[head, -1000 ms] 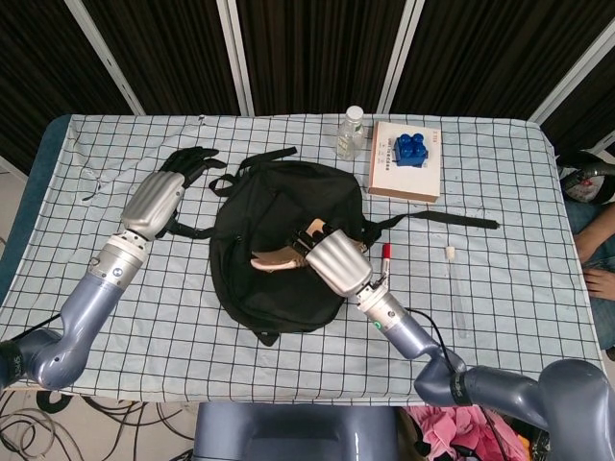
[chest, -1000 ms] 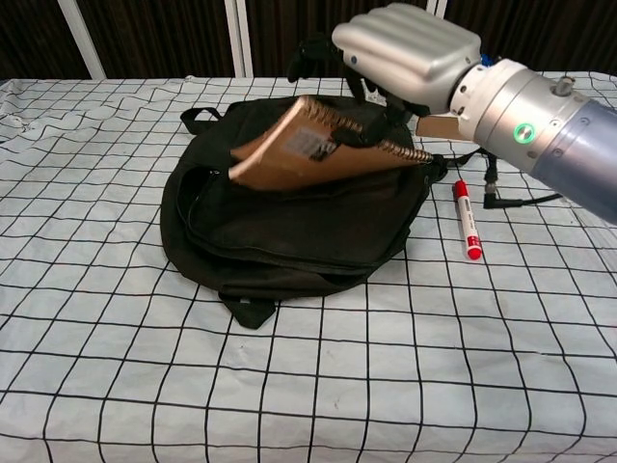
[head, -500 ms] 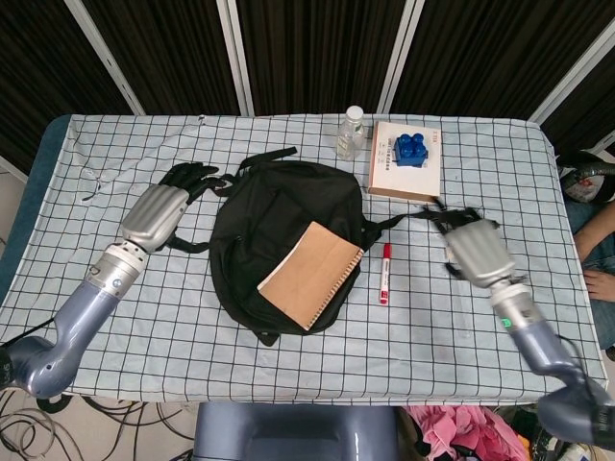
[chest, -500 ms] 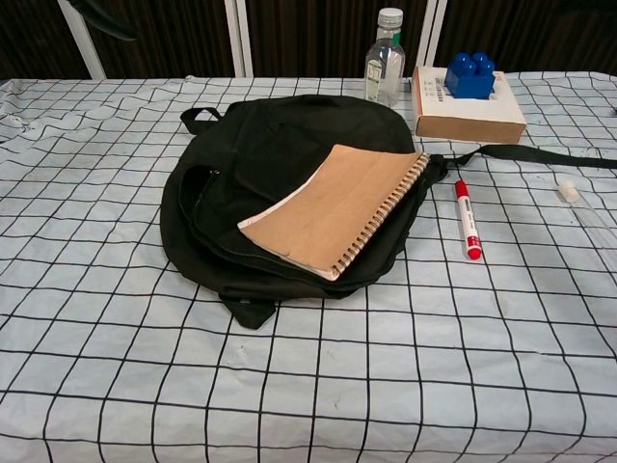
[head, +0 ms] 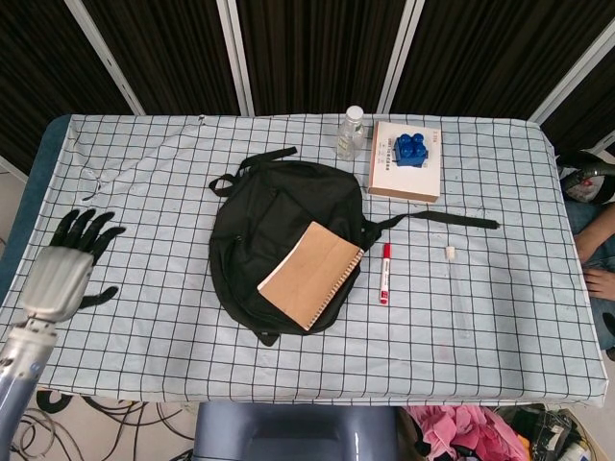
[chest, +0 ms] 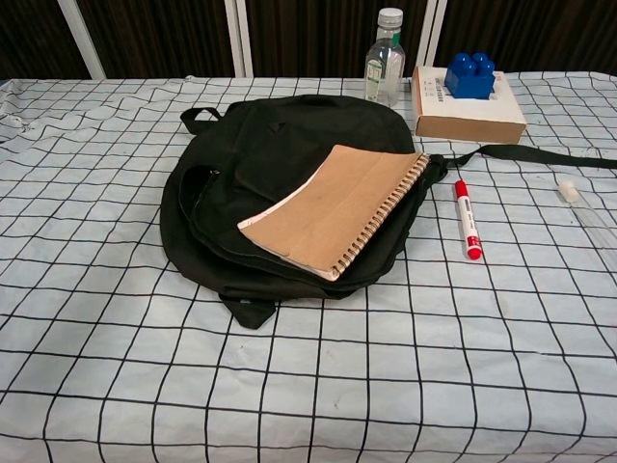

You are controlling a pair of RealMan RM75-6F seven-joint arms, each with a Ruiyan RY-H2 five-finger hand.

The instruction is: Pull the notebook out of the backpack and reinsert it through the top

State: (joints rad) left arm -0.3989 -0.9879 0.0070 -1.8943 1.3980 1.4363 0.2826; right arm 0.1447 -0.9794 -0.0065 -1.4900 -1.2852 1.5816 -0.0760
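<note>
A black backpack (head: 279, 221) (chest: 260, 154) lies flat in the middle of the checked tablecloth. A brown spiral-bound notebook (head: 310, 274) (chest: 335, 207) rests on top of the backpack's lower right part, wholly outside it, spiral edge toward the right. My left hand (head: 65, 269) is at the table's far left edge, well away from the backpack, fingers spread and holding nothing. My right hand shows in neither view.
A red marker (head: 384, 273) (chest: 468, 218) lies just right of the notebook. At the back stand a clear bottle (head: 351, 133) (chest: 385, 43) and a cardboard box (head: 405, 175) (chest: 469, 114) with a blue block (head: 411, 147) on it. A backpack strap (head: 442, 221) runs right; a thin clear tube (head: 457, 286) lies further right.
My left hand has drawn back from the backpack's top to the table's far left edge. My right hand, which let go of the notebook, has left the view. The notebook lies still.
</note>
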